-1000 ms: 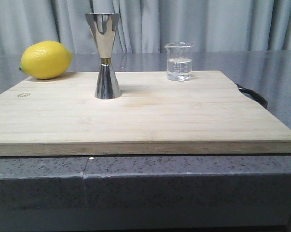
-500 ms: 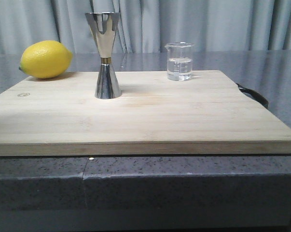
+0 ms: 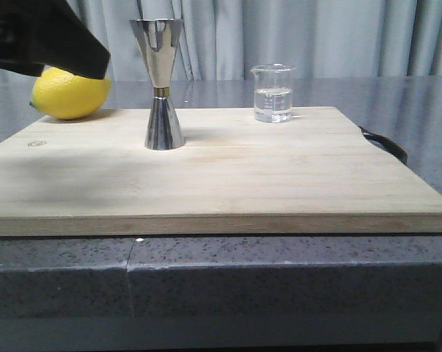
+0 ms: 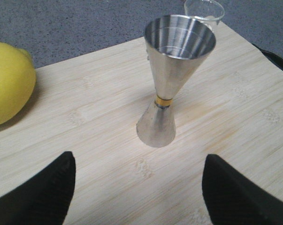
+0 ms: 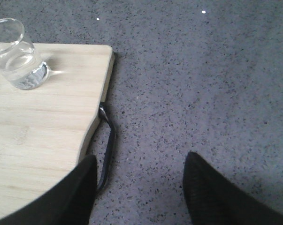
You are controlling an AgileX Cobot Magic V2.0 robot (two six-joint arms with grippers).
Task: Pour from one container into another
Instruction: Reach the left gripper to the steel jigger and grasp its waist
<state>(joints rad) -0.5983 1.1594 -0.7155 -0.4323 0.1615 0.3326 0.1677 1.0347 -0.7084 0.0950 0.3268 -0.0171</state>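
Soft even light, faint shadows

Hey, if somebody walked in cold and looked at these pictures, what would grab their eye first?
Probably the tall shiny steel hourglass jigger with a gold waistband, standing upright left of centre on the pale wooden cutting board. Next the bright yellow lemon at the board's far left corner, partly hidden by the dark left arm. Then the small clear glass beaker, part-filled with clear liquid, at the far edge to the right.

Both grippers, left (image 4: pixel 137 187) and right (image 5: pixel 139 192), hang with jaws spread, empty.
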